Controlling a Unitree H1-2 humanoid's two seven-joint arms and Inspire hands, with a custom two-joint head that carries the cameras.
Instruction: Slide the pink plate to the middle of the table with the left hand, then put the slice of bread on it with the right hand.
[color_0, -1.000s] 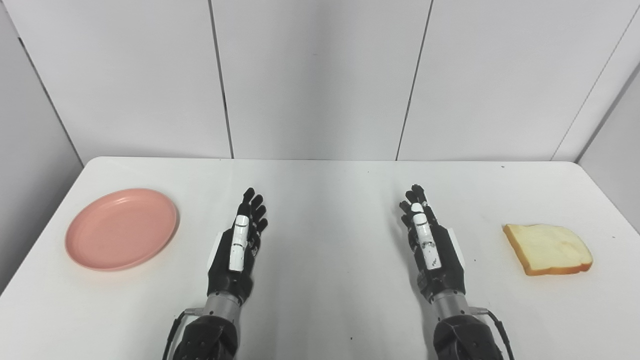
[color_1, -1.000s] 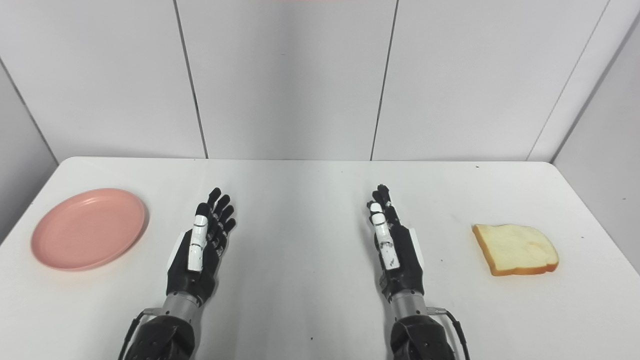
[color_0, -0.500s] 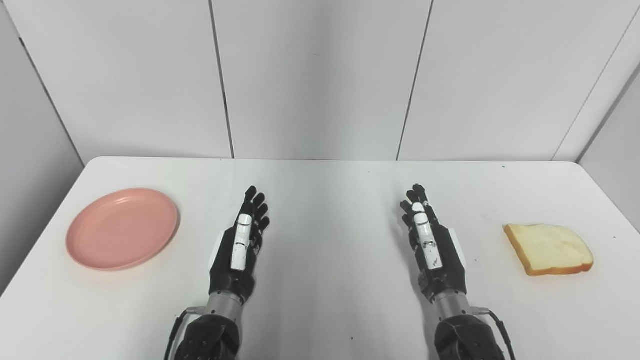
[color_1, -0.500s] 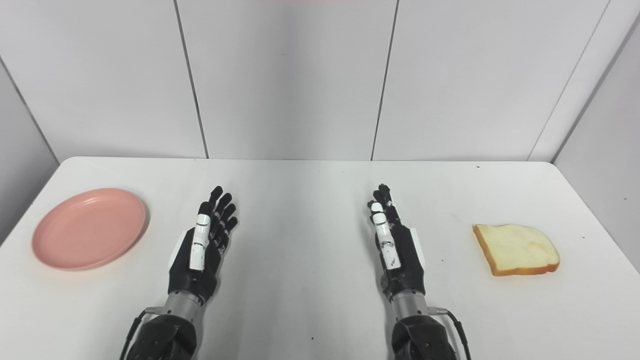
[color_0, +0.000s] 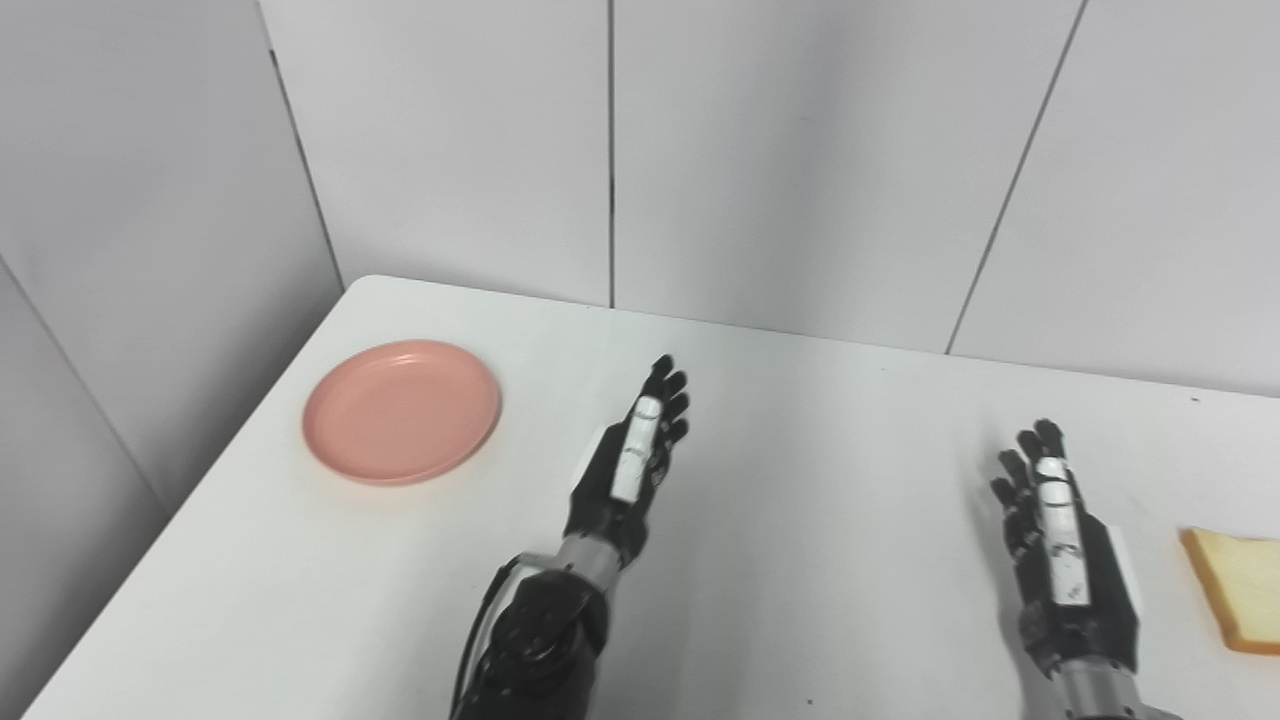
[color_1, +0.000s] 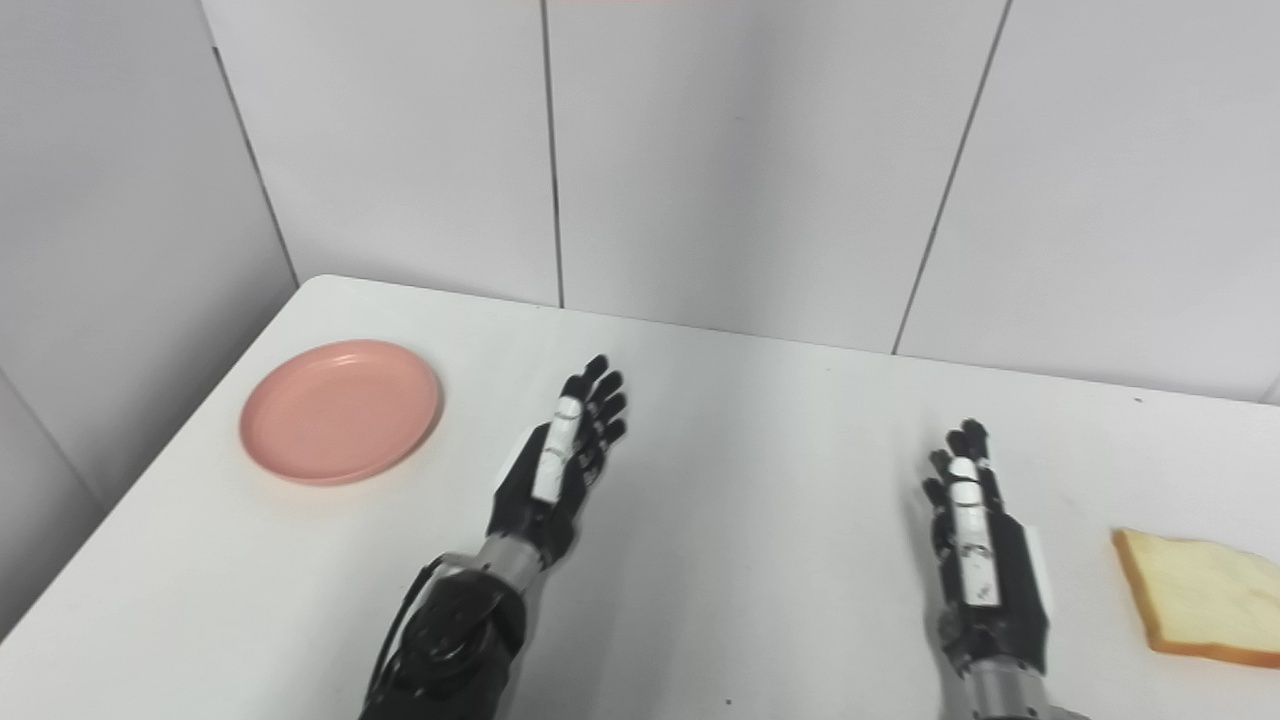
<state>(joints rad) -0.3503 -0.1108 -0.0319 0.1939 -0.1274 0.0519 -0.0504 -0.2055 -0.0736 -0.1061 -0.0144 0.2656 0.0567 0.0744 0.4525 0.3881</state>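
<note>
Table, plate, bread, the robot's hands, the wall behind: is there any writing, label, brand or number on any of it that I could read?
None can be read.
pink plate: plain, no print.
slice of bread: no mark.
left hand and right hand: white patches, no legible text.
table and wall panels: blank.

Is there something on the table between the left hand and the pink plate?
No. Only bare white table lies between the open left hand and the round pink plate; nothing visible blocks the reach.
</note>
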